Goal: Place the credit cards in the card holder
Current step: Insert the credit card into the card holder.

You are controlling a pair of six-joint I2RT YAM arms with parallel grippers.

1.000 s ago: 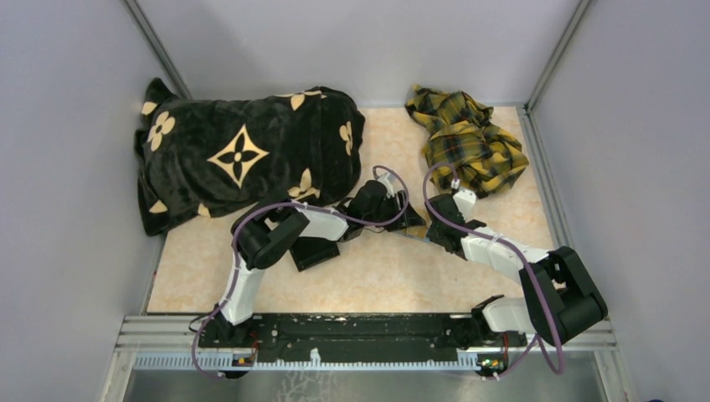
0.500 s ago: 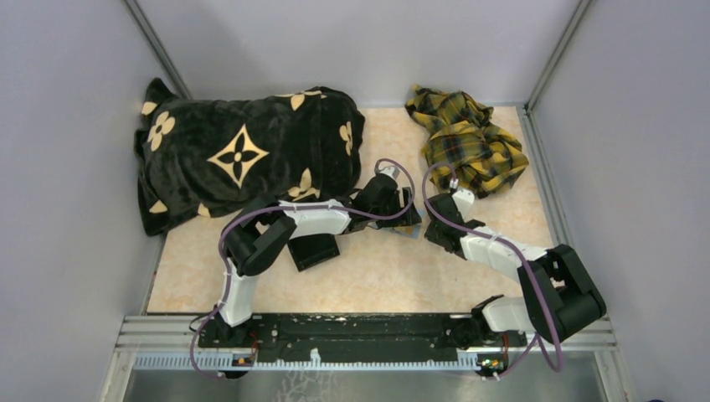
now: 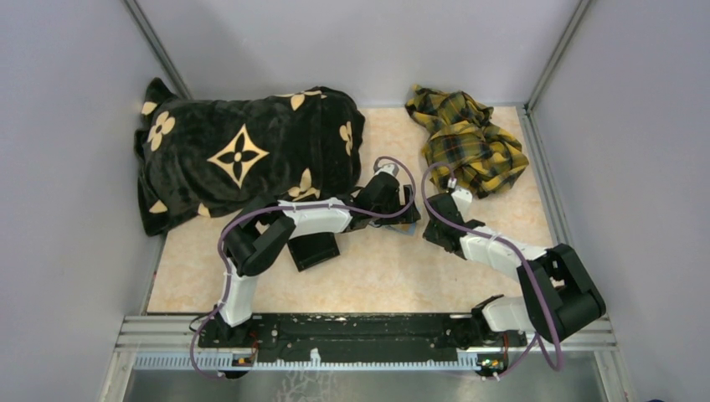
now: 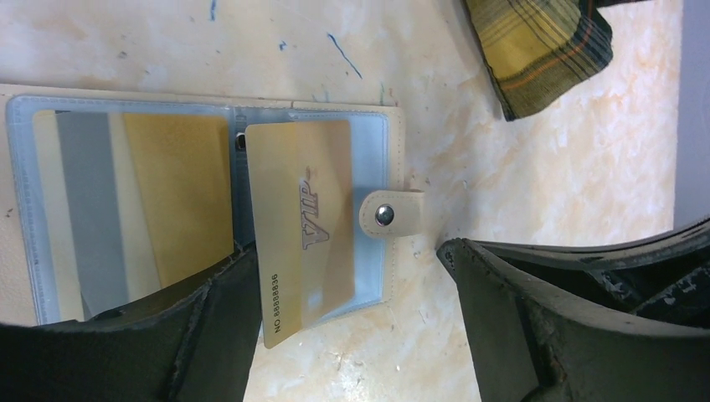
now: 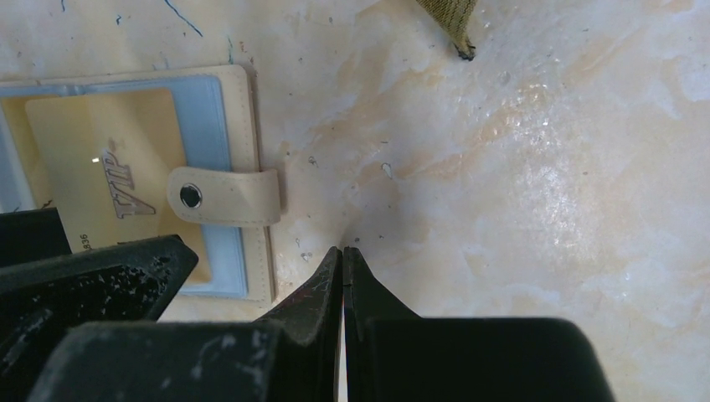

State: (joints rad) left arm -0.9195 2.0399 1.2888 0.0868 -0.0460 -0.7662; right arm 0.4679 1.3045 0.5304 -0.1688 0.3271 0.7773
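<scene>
The card holder lies open near the middle of the table, directly under the left gripper, whose jaws stand wide apart and hold nothing. The gold card rests on the page with the tab. Its long axis points toward this gripper, a little tilted, and its near end sticks out past the holder's edge (whether the far end sits inside the sleeve, I cannot tell). The left arm is the nearer one, stretched forward and low. The right gripper is closed and empty, low just beside the tab.
</scene>
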